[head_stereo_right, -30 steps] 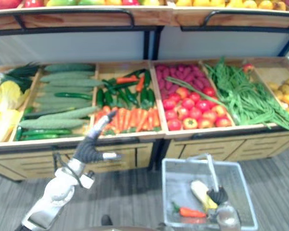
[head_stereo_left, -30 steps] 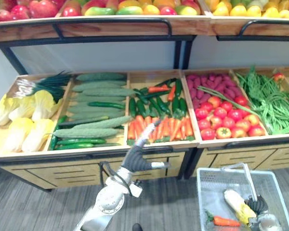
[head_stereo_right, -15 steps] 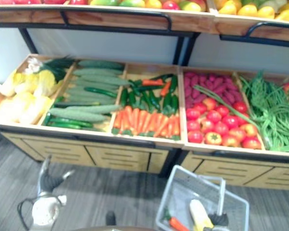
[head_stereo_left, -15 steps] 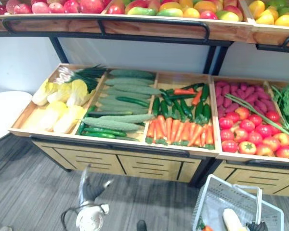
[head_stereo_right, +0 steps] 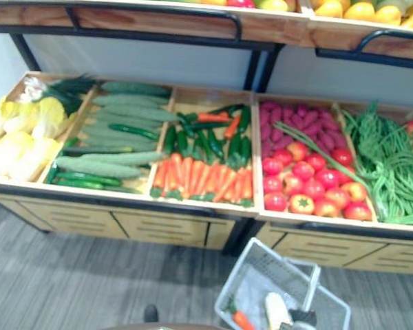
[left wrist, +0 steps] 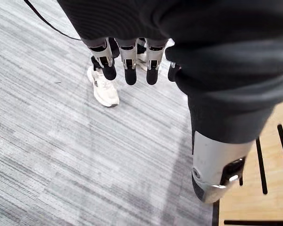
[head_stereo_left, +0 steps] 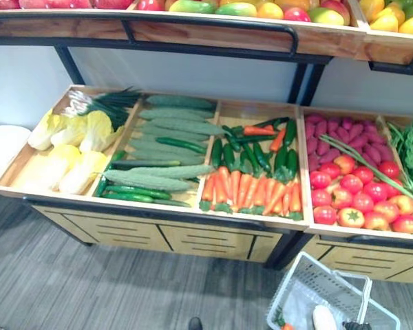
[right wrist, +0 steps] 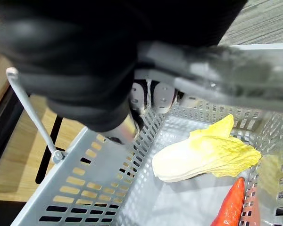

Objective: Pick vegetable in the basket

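Hanging low over floor (left wrist: 47,141), left hand (left wrist: 129,63) is noted slack, empty. Right hand (right wrist: 148,96) is clenched round basket handle (right wrist: 212,70). Carrots (head_stereo_left: 251,192) are laid on display shelf (head_stereo_left: 193,220), ahead and above left hand, long axes front-to-back.

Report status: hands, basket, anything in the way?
Left hand empty, fingers relaxed, over floor. Right hand curled round basket handle. Basket holds cabbage, carrot. Person's white shoe by left hand.
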